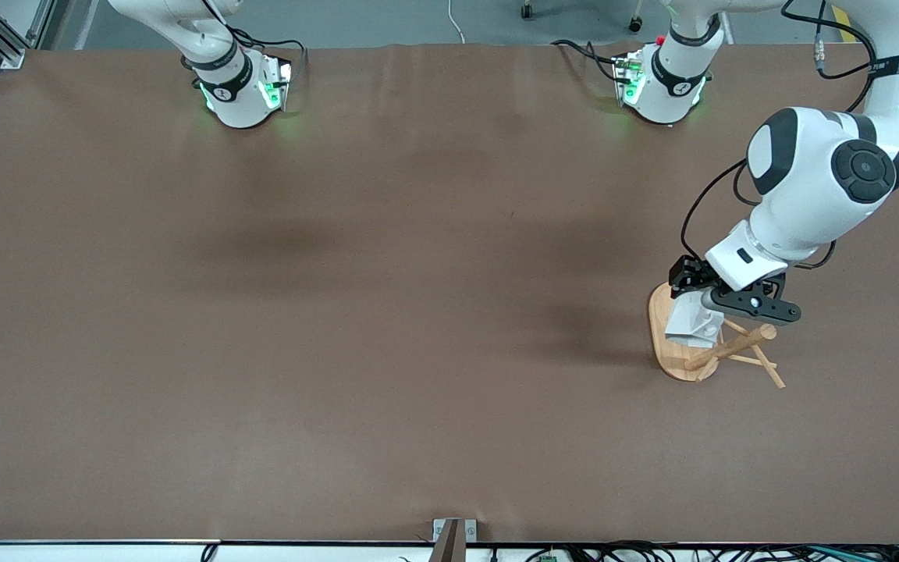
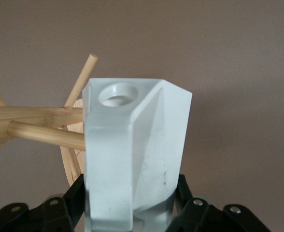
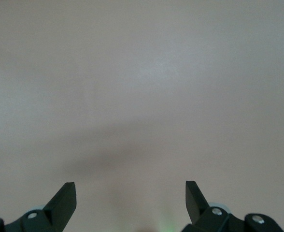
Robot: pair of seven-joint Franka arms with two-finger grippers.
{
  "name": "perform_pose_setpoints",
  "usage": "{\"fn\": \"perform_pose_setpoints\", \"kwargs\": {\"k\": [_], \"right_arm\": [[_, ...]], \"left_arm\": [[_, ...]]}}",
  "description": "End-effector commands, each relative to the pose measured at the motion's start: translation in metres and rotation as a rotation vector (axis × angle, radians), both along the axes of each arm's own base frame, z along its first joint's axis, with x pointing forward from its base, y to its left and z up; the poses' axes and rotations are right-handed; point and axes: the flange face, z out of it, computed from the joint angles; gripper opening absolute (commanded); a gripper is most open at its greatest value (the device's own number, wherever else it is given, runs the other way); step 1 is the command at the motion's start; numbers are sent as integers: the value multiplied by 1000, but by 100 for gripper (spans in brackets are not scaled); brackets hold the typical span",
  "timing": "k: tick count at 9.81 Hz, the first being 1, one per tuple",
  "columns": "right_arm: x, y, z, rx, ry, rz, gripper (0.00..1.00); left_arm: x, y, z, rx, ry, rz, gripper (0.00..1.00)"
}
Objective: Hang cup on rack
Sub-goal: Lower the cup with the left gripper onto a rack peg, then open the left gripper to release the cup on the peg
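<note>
The white faceted cup (image 1: pixel 693 321) is held in my left gripper (image 1: pixel 701 300), shut on it, over the oval base of the bamboo rack (image 1: pixel 672 355) at the left arm's end of the table. In the left wrist view the cup (image 2: pixel 132 154) fills the middle, its handle with the round hole turned toward the rack. A rack peg (image 2: pixel 45 135) meets the cup's handle edge; whether it enters the hole is hidden. The rack's post (image 2: pixel 26 116) and another peg (image 2: pixel 80 79) show beside the cup. My right gripper (image 3: pixel 131 195) is open and empty over bare table; it is out of the front view.
The brown table (image 1: pixel 387 312) stretches wide toward the right arm's end. Both arm bases (image 1: pixel 243 86) stand along the table's top edge in the front view. Rack pegs (image 1: pixel 765 367) stick out toward the front camera.
</note>
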Motion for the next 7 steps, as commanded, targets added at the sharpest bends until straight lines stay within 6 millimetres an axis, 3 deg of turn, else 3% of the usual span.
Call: {"fn": "perform_pose_setpoints", "kwargs": {"k": [1,4,5,6,7], "right_arm": [[-2,1,6,-3,-11,9,100],[-2,1,5,-3,-10,9,100],[-2,1,5,-3,-10,11,100],[-3,1,5,-1,-10,8,100],[-3,1,5,-1,-8,9,100]], "left_arm": [[4,11,-24,-11,17,11,3],[7,19,-30,-10,20,25,11],[7,23,-30,-9,20,31,26],[7,24,-30,-9,20,33,71],[9,24,-28,-10,16,37,100]]}}
